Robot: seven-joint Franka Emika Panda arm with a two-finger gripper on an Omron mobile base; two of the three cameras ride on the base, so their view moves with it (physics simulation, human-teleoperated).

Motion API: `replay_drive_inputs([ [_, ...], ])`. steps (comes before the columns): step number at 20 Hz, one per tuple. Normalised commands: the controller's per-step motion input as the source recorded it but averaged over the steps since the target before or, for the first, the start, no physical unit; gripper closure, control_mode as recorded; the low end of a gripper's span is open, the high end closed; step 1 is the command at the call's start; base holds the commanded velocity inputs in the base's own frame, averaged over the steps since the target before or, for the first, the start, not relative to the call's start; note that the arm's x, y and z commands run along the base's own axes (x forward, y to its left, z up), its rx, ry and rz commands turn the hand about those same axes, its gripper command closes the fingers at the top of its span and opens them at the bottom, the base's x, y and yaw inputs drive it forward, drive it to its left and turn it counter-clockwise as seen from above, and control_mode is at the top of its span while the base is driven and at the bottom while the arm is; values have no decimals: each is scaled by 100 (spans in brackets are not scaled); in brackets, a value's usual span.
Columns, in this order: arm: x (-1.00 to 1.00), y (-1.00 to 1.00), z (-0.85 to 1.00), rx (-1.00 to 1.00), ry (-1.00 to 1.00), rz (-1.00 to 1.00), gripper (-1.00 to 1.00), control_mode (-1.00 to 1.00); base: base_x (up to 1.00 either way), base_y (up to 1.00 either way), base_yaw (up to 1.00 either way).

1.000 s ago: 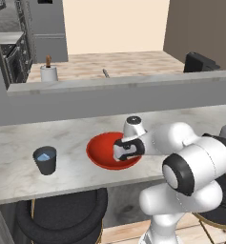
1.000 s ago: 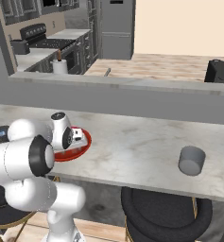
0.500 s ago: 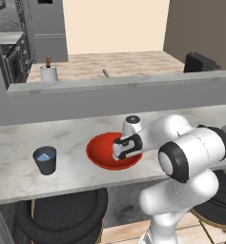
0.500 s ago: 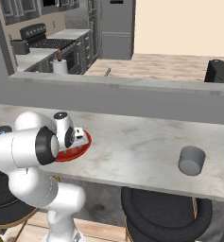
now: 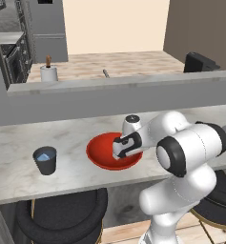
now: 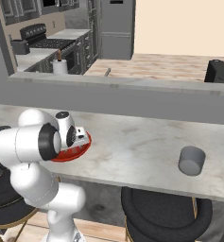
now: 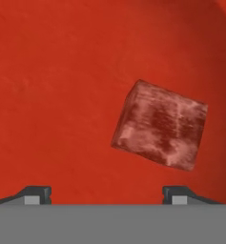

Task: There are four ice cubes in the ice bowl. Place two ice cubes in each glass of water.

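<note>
The gripper [image 5: 118,153] reaches down into the ice bowl [image 5: 99,153], its fingertips hidden against the red. In the right base view the arm covers most of the ice bowl [image 6: 83,144]. Beyond the gripper [image 7: 105,195] lies one ice cube [image 7: 159,125]; the others cannot be made out.

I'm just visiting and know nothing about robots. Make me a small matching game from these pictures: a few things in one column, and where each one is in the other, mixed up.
Things:
1. ice cube
2. dark glass
3. lighter grey glass
4. hand

Places:
A. counter, right of the ice bowl
B. lying inside the bowl
C. lowered into the bowl, fingers apart
D. counter, left of the bowl

Pairs: 1-B, 2-D, 3-A, 4-C
</note>
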Motion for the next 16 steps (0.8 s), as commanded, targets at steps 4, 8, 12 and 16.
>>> replay_drive_inputs([
  [4,-14,-6,-39,0,0,0,-100,-100,0,0,0],
  [8,-27,-7,-41,-1,0,0,-100,-100,0,0,0],
  [12,-33,-10,-35,0,0,0,-100,-100,0,0,0],
  [16,-38,-5,-34,-1,0,-4,-100,-100,0,0,0],
])
